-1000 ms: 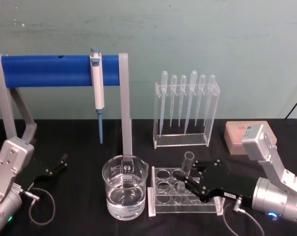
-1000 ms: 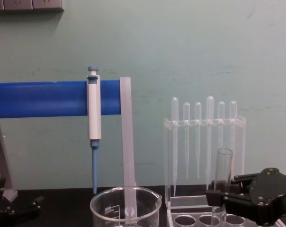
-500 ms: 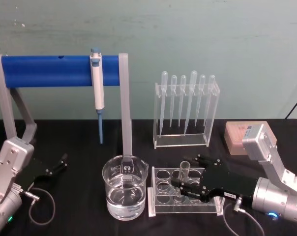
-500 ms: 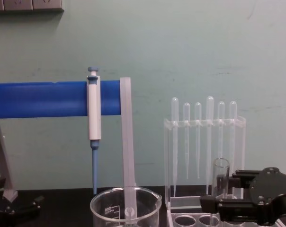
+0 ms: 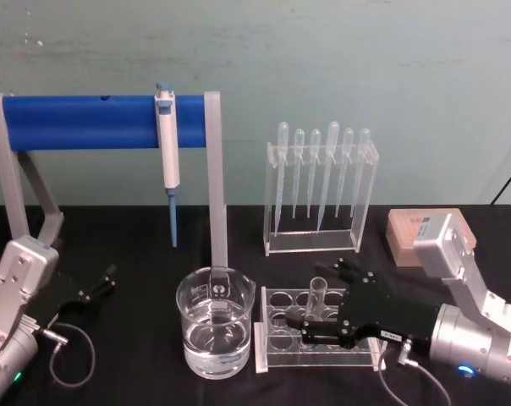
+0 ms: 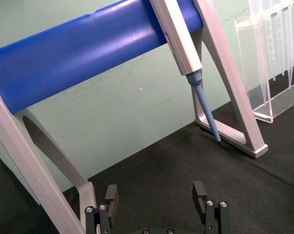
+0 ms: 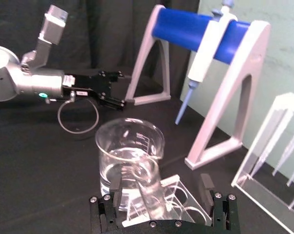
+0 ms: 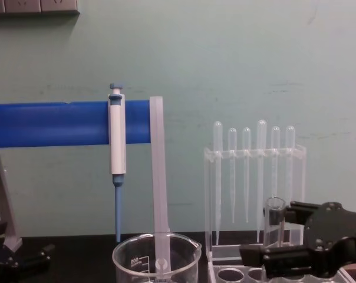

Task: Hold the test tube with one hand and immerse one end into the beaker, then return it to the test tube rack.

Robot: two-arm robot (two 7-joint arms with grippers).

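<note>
The test tube (image 5: pixel 318 289) stands upright in a hole of the clear rack (image 5: pixel 277 340), just right of the beaker (image 5: pixel 215 323), which holds clear liquid. My right gripper (image 5: pixel 317 301) is open, one finger on each side of the tube, apart from the glass. In the right wrist view the tube (image 7: pixel 150 194) rises between the spread fingers of my right gripper (image 7: pixel 159 191), with the beaker (image 7: pixel 130 155) behind it. The chest view shows the tube (image 8: pixel 274 219) beside the black gripper (image 8: pixel 271 234). My left gripper (image 5: pixel 101 281) rests open at the table's left, nothing in it (image 6: pixel 156 196).
A blue-barred stand (image 5: pixel 103 121) holding a white-and-blue pipettor (image 5: pixel 167 148) spans the back left. A clear holder with several plastic pipettes (image 5: pixel 321 190) stands behind the rack. An orange-pink box (image 5: pixel 412 230) sits at the back right. A cable loops by the left arm (image 5: pixel 69 351).
The right gripper lowered the tube into the rack hole, then opened its fingers and let go of it. The left arm has not moved.
</note>
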